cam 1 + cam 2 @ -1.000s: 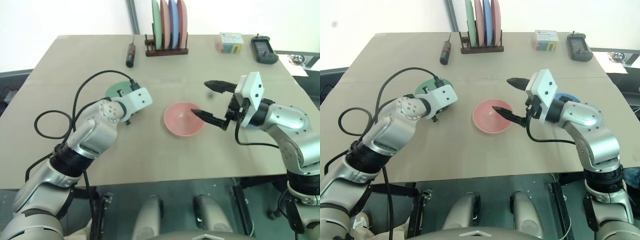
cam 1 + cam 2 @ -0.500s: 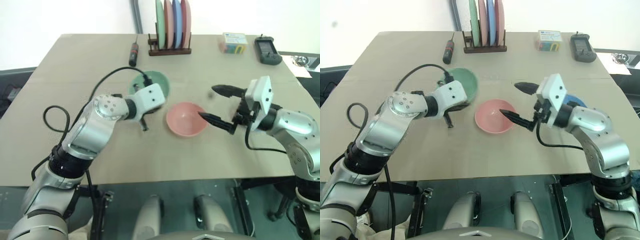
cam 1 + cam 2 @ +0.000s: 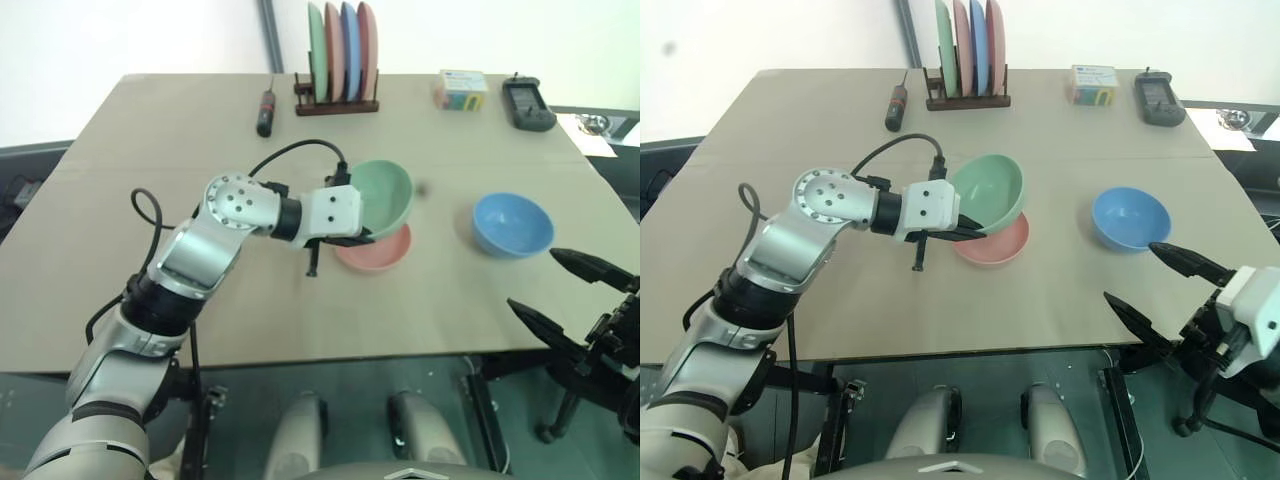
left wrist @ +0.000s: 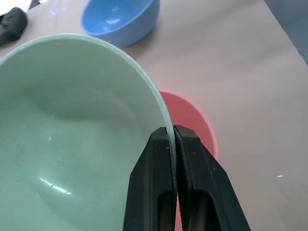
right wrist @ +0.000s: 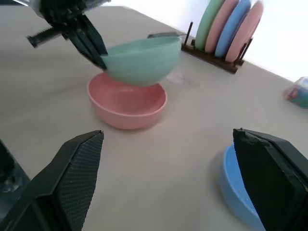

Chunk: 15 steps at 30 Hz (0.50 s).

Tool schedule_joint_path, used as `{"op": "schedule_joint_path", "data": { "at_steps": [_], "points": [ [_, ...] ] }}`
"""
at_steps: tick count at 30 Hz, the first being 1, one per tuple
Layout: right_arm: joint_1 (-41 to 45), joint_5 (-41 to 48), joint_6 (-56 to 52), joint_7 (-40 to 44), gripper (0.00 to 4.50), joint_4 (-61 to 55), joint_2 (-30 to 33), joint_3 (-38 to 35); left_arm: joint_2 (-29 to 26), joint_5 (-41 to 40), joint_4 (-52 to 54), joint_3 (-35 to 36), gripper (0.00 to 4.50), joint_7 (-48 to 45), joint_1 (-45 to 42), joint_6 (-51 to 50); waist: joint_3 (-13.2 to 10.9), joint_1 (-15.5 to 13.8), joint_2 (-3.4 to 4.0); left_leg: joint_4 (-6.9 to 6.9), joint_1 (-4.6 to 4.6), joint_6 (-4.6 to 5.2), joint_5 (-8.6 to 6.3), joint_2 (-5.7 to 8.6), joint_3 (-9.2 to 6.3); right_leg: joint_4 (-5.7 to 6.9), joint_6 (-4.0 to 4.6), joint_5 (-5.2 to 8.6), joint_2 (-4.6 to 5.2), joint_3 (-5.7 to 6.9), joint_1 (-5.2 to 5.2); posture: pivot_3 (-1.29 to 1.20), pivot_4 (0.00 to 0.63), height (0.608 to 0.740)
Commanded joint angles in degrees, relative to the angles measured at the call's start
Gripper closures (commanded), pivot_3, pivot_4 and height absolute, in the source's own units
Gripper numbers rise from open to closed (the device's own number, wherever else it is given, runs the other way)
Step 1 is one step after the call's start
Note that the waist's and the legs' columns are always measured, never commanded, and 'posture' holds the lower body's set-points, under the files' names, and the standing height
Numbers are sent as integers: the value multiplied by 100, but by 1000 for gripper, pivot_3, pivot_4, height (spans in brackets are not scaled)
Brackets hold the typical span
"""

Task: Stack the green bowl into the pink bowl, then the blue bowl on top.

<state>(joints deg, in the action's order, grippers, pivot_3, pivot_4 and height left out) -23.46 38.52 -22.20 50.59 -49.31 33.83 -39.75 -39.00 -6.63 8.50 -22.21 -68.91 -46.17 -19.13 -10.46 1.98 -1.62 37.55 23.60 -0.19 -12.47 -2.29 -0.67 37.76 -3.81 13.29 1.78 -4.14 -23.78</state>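
My left gripper point(image 4: 172, 129) is shut on the rim of the green bowl point(image 3: 385, 195) and holds it tilted just above the pink bowl point(image 3: 378, 255). The pink bowl point(image 5: 126, 103) rests on the table near its middle, partly covered by the green bowl point(image 5: 137, 60). To its right the blue bowl point(image 3: 512, 222) sits upright on the table by itself. My right gripper point(image 3: 535, 280) hangs open over the table's near right corner, below the blue bowl, with nothing between its fingers.
A wooden rack point(image 3: 338, 100) with several upright plates stands at the back centre. A screwdriver point(image 3: 264, 110) lies to its left. A small colourful box point(image 3: 460, 88) and a black device point(image 3: 527, 103) sit at the back right. The table's front edge point(image 3: 400, 350) is near.
My left gripper closed on the green bowl, lifted it and carried it right to above the pink bowl. My right gripper pulled back from beside the pink bowl, to the table's near right corner, uncovering the blue bowl.
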Motion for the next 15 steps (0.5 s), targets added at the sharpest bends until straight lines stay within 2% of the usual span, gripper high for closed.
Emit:
{"op": "schedule_joint_path", "data": {
  "at_steps": [1,3,4,6,7,9,10,11,12,14,15],
  "points": [
    [-41,277,175,-215,0,-322,41,-126,75,-24,-220,-63,4470,-362,-266,10,0,4,0,2,0,0,0,0,0,3,0,0,0,0,0,0,150,740],
    [-45,305,187,-281,0,-368,71,-59,93,-241,-258,-27,4470,-648,-304,-75,0,6,1,2,2,0,0,0,-2,3,1,1,-1,0,-1,0,150,740],
    [-38,315,189,-305,0,-379,95,-24,104,-257,-277,3,3965,-687,-311,-57,0,6,1,1,6,0,0,0,-4,1,2,1,-3,0,-3,0,150,740],
    [10,339,174,-359,0,-368,152,45,107,-211,-313,42,3712,-711,-311,3,0,-3,1,1,10,-1,-1,0,-6,-1,2,1,-3,1,-4,0,150,740],
    [23,349,175,-377,0,-355,175,62,100,-203,-296,61,3124,-705,-300,-20,0,-6,0,-1,14,-1,-1,1,-7,-5,2,1,-3,2,-4,0,150,740],
    [81,257,135,-408,0,-258,283,160,119,-205,-256,191,2646,-530,-287,-211,0,-13,0,-2,14,0,-1,2,-7,-8,1,1,-1,2,-4,0,150,740],
    [143,150,-9,-493,0,-148,408,279,125,-275,-197,304,2084,-425,-286,-451,0,-14,0,-2,14,0,-1,2,-8,-8,1,1,-1,2,-3,0,150,740],
    [270,22,-199,-607,0,-1,570,457,105,-428,-110,458,1962,-368,-273,-729,0,-9,0,-2,14,0,-1,2,-8,-8,1,1,-1,2,-3,0,150,740],
    [538,-212,-323,-807,0,206,704,718,7,-611,21,661,1616,-362,-176,-946,-1,19,-1,-1,13,0,-1,2,-8,-7,1,1,-1,2,-3,0,150,740],
    [1065,-653,-319,-1105,0,556,847,1195,-109,-885,174,1051,1616,-222,73,-1305,-1,57,-3,0,10,0,-1,1,-3,-7,0,1,-1,0,-3,0,150,740],
    [1334,-774,-390,-1190,0,750,916,1441,18,-1207,211,1435,1616,-52,295,-1413,2,84,4,1,6,0,-1,-1,1,-5,0,1,-1,-2,-3,0,150,740]
  ]
}}
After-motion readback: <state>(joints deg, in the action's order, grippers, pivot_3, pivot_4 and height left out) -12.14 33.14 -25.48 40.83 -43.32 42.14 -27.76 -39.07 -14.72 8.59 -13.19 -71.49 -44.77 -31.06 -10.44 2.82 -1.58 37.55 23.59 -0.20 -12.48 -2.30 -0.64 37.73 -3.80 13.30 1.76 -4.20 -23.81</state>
